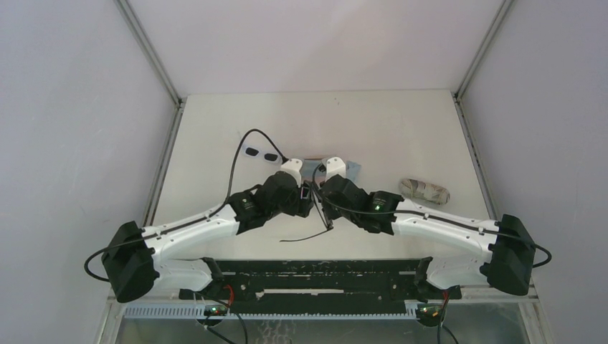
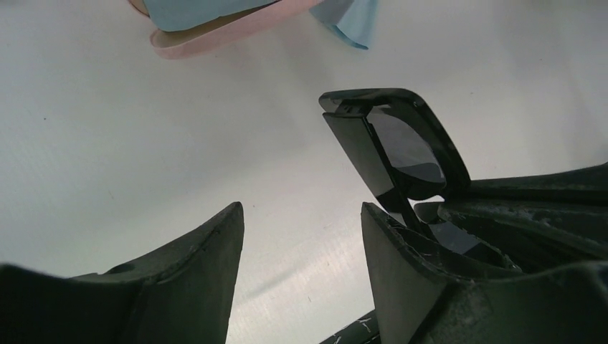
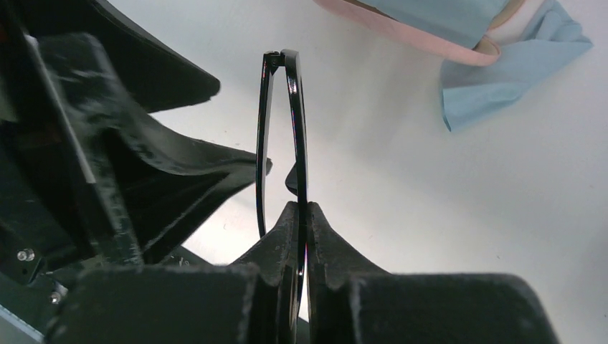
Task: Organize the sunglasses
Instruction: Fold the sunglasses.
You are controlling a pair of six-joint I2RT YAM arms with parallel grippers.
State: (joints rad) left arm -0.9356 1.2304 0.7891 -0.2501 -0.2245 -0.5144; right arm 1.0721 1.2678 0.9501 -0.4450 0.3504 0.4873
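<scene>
Leaves the white-framed sunglasses (image 1: 262, 155) loose at far left, spreads the fingers of the left gripper (image 2: 301, 211) empty just beside the black-framed sunglasses (image 2: 405, 147), pinches that pair above mid-table in the closed right gripper (image 3: 300, 211), so seems barely begun, over a plain white table (image 1: 401, 129) within pale grey walls (image 1: 72, 107).

Left arm (image 1: 193, 233): white link shells, black joint housings, bulky black base block. Right arm (image 1: 437, 226): same colours; green light (image 1: 378, 208) lit on black joint. Thin black cables (image 1: 236, 154) routed along both arms, one looped above left. White blocks (image 1: 290, 170) mounted at wrists. Left gripper (image 2: 301, 209): fingers (image 2: 208, 265) matte black, wedge-shaped, scuffed. Right gripper (image 3: 302, 208): fingers (image 3: 330, 244) black, tapered, scratched. Silver screws (image 3: 26, 254) seen on black housing.
</scene>
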